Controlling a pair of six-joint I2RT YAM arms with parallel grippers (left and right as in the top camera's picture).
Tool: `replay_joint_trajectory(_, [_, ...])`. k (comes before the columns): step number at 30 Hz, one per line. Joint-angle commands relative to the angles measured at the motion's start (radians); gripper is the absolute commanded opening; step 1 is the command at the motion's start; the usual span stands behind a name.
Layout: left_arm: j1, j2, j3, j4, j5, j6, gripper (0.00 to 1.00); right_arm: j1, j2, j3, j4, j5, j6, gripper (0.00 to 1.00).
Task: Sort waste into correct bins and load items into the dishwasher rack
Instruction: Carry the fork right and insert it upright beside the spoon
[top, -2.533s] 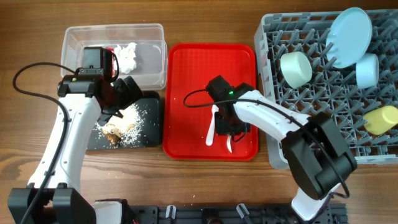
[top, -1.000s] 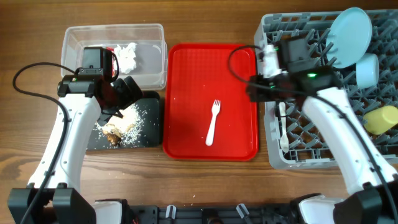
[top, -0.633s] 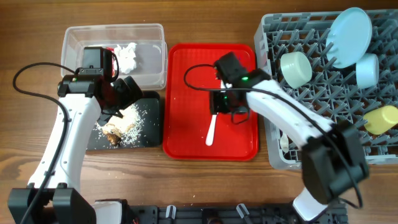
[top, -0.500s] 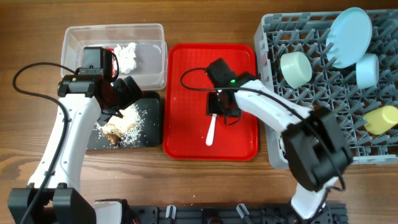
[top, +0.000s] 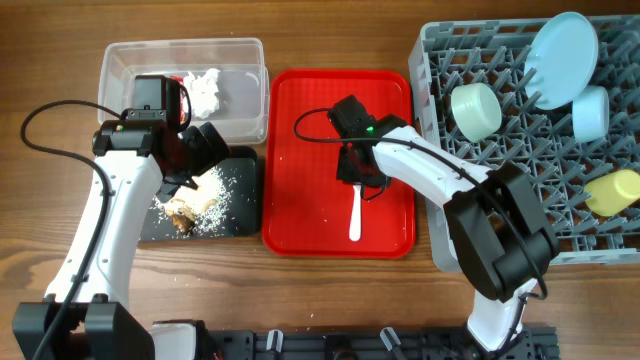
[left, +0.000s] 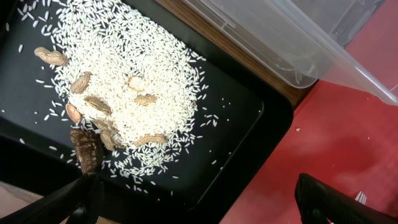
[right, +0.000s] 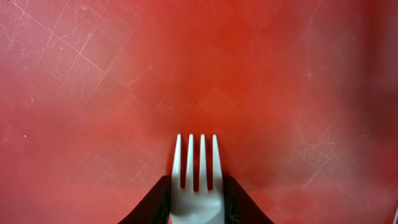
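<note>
- The right gripper (top: 355, 178) now pinches the white plastic fork (top: 354, 215) just below its tines.
- The fork's handle has swung straight and shifted right on the flat red tray (top: 300, 150).

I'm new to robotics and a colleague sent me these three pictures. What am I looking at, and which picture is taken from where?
Two robot arms work at a table. One picture looks down from above; the other two come from a camera on each wrist. On it lie a clear tub holding white tissue, a black tray of food scraps, a red tray, and a grey rack with a plate, two bowls and a yellow cup. The right end effector grips a white fork over the red tray; its wrist picture shows the tines. The left end effector hangs open above the scraps.
</note>
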Motion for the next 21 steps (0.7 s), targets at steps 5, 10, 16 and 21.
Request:
replay_joint_trajectory(5, [0.004, -0.014, 0.004, 0.0, -0.012, -0.013, 1.0, -0.019, -0.007, 0.068, -0.066, 0.012, -0.073, 0.25])
replay_joint_trajectory(10, [0.004, -0.014, 0.004, 0.0, -0.012, -0.013, 1.0, -0.067, -0.152, 0.083, -0.114, -0.029, -0.252, 0.24])
replay_joint_trajectory(16, [0.004, -0.015, 0.004, 0.0, -0.012, -0.013, 1.0, -0.233, -0.389, 0.09, -0.191, -0.154, -0.488, 0.22])
replay_joint_trajectory(21, [0.004, -0.014, 0.004, 0.004, -0.012, -0.013, 1.0, -0.419, -0.486, 0.095, -0.251, -0.151, -0.658, 0.2])
